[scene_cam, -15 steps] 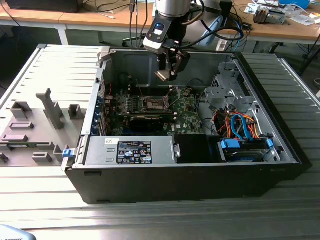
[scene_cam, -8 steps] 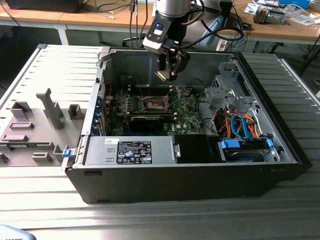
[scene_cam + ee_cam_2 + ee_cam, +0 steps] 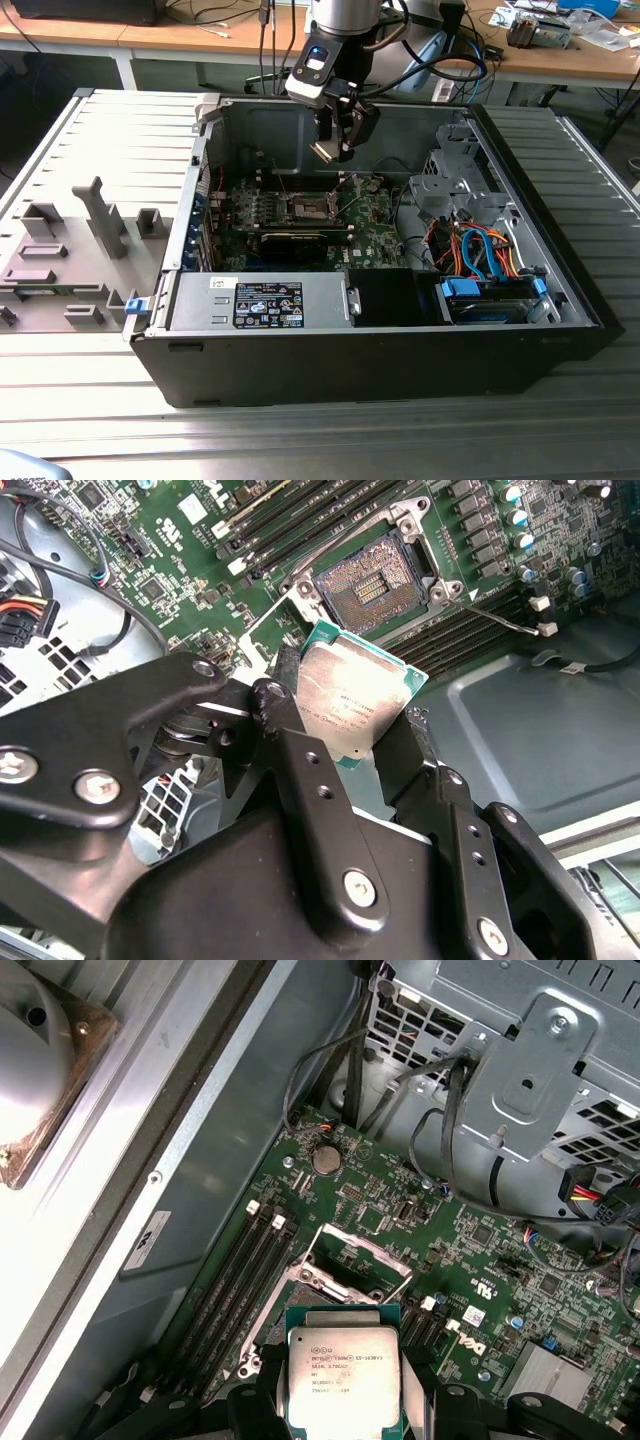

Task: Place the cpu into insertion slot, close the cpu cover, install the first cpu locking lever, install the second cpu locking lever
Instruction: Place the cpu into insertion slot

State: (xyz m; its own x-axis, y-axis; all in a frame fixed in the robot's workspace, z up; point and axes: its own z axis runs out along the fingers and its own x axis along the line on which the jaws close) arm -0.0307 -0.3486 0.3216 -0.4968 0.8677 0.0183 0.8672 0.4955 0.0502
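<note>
A black two-fingered gripper (image 3: 336,150) pinches the small square cpu with a silvery-grey metal top (image 3: 345,705) by two opposite edges, holding it in open air well above the green circuit board (image 3: 375,235) inside the open black computer case (image 3: 300,370). The square, dark-centred insertion slot (image 3: 372,580) lies bare below, its thin silvery cpu cover (image 3: 368,1251) swung up, with long black memory slots (image 3: 235,1270) just beside it
</note>
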